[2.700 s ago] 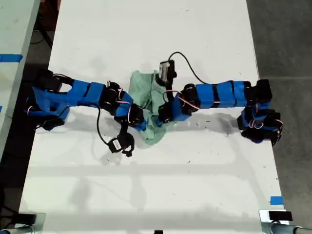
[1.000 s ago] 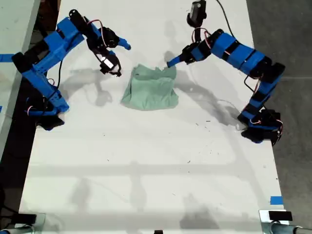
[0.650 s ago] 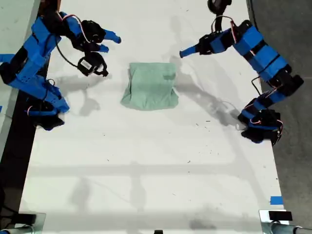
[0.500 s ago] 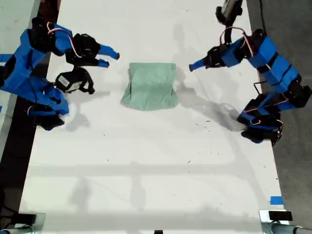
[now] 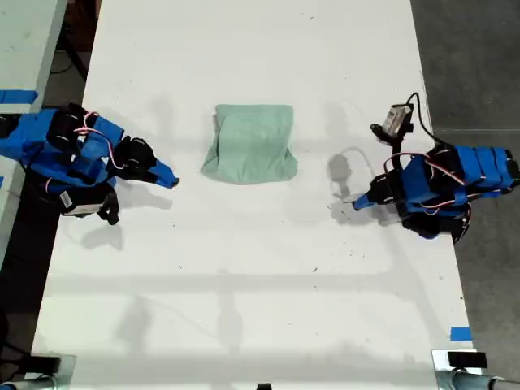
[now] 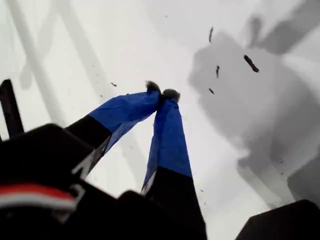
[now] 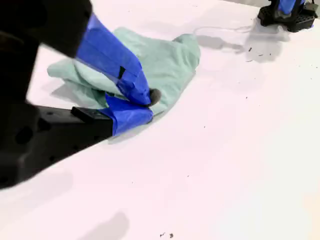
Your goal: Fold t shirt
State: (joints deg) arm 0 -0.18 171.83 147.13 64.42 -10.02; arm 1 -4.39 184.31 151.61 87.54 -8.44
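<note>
Lying folded mid-counter (image 5: 244, 276), your t shirt (image 5: 250, 144) sits apart from both arms. First tool (image 6: 161, 93): tips pressed together, empty, over bare counter. Second tool (image 7: 146, 103): tips together, empty, near the shirt.

- The t shirt (image 5: 249, 143) lies folded on the table (image 5: 260, 309), between the two arms and a little toward the far edge in the exterior view.
- My second gripper (image 5: 168, 179) sits at the exterior view's left, apart from the t shirt (image 7: 145, 62).
- My first gripper (image 5: 358, 203) sits at the exterior view's right, well apart from the t shirt, low over bare table (image 6: 75, 60).
</note>
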